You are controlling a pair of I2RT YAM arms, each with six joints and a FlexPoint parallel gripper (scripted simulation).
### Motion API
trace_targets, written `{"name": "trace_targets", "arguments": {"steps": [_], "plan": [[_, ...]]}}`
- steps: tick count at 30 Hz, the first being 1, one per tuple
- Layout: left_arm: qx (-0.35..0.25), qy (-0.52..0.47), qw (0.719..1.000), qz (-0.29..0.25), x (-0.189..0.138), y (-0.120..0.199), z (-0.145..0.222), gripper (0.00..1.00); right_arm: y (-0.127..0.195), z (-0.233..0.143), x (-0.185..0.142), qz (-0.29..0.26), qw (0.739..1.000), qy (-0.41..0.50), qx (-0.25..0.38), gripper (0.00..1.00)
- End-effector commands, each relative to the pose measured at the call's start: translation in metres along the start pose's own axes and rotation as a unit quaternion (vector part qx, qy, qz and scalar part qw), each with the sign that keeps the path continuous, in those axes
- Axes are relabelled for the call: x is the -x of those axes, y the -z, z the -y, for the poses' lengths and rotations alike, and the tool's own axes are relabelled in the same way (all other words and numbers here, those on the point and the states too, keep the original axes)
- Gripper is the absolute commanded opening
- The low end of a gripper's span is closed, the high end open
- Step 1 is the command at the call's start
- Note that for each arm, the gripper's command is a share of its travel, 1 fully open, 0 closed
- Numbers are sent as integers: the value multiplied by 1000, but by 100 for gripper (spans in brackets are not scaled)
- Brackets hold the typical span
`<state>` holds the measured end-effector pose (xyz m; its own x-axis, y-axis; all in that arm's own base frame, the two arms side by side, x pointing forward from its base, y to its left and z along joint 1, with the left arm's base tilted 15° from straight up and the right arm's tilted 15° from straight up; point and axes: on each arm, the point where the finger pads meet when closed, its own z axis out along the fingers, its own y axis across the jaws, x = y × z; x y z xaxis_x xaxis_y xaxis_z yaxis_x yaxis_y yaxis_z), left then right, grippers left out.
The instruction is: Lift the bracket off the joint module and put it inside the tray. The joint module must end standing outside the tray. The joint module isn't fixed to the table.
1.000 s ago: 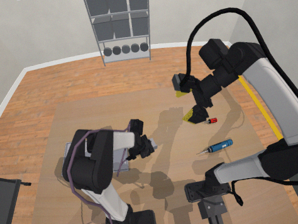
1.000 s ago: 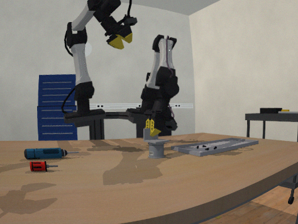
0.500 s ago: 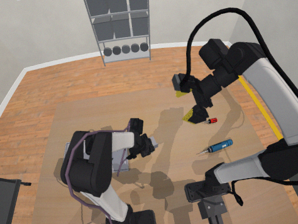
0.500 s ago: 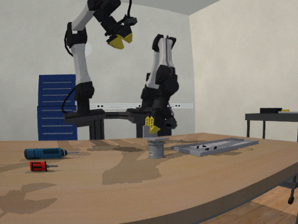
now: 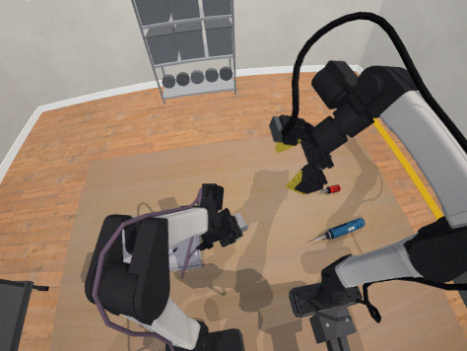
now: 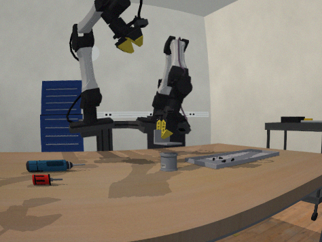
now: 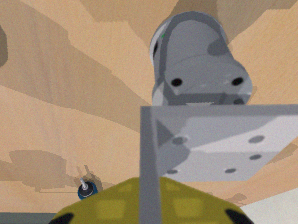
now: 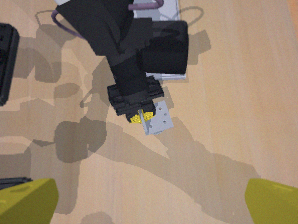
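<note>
while the top view hides the joint module (image 6: 168, 162) (image 7: 197, 55), it shows the bracket (image 5: 241, 221) (image 6: 157, 136) (image 7: 215, 155) (image 8: 161, 119) poking out past the left gripper (image 5: 237, 228) (image 6: 162, 130) (image 7: 150, 200) (image 8: 141, 117), whose arm reaches over the tray (image 5: 197, 266) (image 6: 204, 164) (image 8: 172, 77). the right gripper (image 5: 287, 168) (image 6: 133, 48) (image 8: 151, 186) hangs in the air with its fingers wide apart.

in the exterior view the bracket is off, a gap above the joint module, which stands upright on the table outside the tray. the tray lies beside the joint module, to its right in this view. the left gripper points down, pinching the bracket's upright flange; its other plate lies about level.

in the left wrist view both yellow fingers press that thin flange, the holed plate jutting to one side. it looks like stiff, fairly light metal, probably smooth, so the off-centre plate could make it pivot. the flange seems the right hold, best gripped squarely and carried high enough to miss the joint module's rim.

in the right wrist view the right gripper is open on nothing, well apart from the bracket, which sits in the left gripper; the joint module cannot be made out here.
</note>
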<state>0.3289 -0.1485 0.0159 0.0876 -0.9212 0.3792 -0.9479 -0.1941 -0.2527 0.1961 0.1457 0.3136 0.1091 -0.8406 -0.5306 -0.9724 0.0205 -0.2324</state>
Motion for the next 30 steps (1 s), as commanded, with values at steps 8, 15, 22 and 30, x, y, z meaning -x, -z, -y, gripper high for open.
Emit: {"name": "trace_targets", "arguments": {"steps": [8,15,22,30], "plan": [[-15,-71,997,-4,13,20,37,0,-31,36,14,-12,997,-17,-70,100],[-7,-119,993,19,55,32,71,0,-67,54,43,7,990,-39,-136,100],[39,-157,986,49,159,62,106,0,-140,23,102,81,976,-85,-185,100],[59,-164,983,50,240,90,115,0,-182,-32,130,138,967,-116,-182,100]]}}
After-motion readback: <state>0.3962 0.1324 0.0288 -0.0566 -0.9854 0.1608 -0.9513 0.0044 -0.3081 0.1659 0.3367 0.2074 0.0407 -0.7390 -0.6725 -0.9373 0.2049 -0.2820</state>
